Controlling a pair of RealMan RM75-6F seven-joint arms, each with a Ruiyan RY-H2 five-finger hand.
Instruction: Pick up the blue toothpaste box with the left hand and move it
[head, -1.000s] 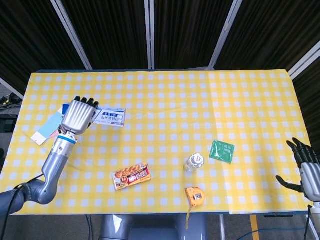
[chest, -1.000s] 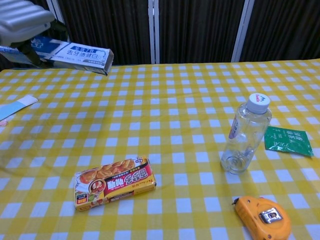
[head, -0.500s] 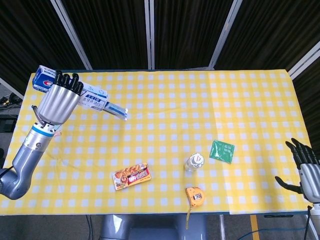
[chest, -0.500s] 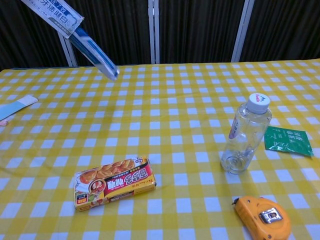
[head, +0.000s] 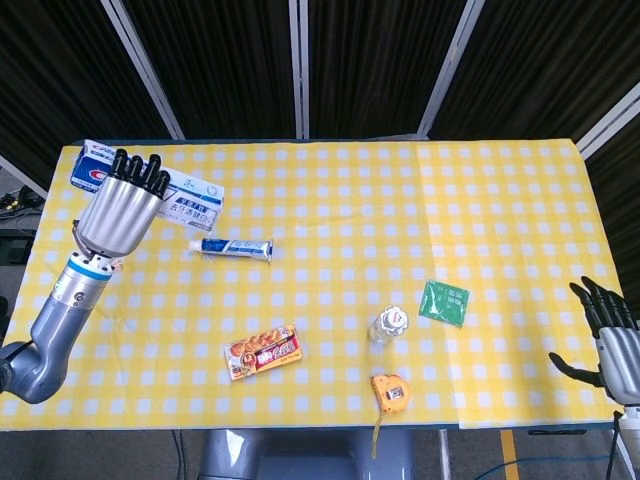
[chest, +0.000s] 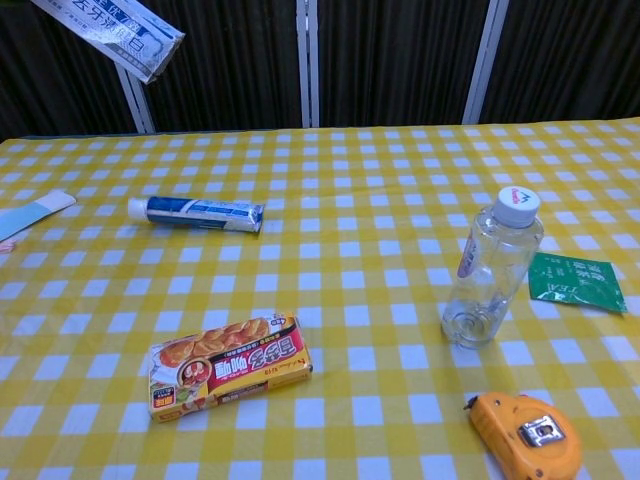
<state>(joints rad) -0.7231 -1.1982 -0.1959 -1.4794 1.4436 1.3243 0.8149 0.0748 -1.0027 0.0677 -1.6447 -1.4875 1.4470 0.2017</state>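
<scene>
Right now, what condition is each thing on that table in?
toothpaste box: held up by the left hand
toothpaste tube: lying flat on the cloth
water bottle: upright, capped
snack box: lying flat
tape measure: lying flat
right hand: open, holding nothing

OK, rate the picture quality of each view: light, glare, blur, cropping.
Head view: even light, sharp, soft shadows only; the right hand is cut by the frame edge. Chest view: the bottle is crisp with mild glare; the box is cropped at the top corner.

Toothpaste tube lies left on the table — bottle right.
</scene>
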